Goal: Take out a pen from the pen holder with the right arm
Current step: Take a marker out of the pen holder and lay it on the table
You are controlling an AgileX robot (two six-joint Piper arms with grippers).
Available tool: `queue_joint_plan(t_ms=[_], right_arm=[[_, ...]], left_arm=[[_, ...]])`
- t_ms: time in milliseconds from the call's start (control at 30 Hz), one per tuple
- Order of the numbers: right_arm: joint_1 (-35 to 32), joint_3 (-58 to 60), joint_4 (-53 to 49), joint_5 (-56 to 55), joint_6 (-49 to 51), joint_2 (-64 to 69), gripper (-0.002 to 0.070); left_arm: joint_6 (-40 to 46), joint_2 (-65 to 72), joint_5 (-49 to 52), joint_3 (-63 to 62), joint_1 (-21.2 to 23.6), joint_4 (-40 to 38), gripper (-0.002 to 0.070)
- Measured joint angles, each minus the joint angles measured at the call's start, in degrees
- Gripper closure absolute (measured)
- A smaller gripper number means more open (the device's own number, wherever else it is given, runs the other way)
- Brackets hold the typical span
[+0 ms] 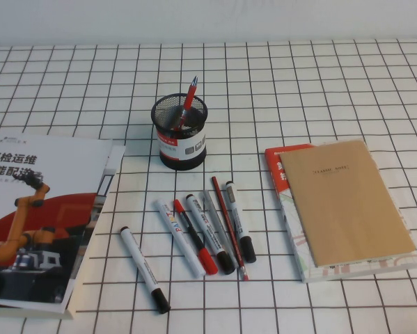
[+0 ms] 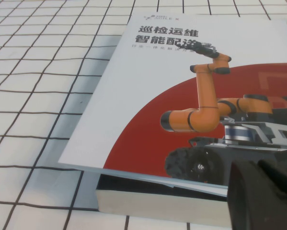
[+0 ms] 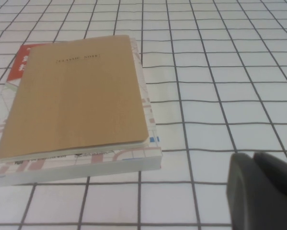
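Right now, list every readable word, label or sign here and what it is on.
"巡检运维" and "智能配" plus a half-hidden character: cover of the large book.
"CLASSIC NOTE", it seems: brown notebook.
Too small: pen holder label, white marker print, red corner of the lower book.
None on the left pincer near the large book, or the shut right pincer near the notebook.

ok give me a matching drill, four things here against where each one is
Things:
1 holder
2 notebook
3 left gripper
4 right gripper

Places:
a lying on a red-and-white book
b by the robot-cover book
c behind the loose markers, one red pen in it
d shut, over bare table beside the notebook

Pairs: 1-c, 2-a, 3-b, 4-d
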Motion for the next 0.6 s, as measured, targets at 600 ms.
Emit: queue_joint_plan(t_ms=[600], right_arm=[[0.0,0.0,34.1,-16.7,0.0,0.0,0.0692]], left_arm=[[0.0,0.0,0.0,0.0,0.0,0.0,0.0678]])
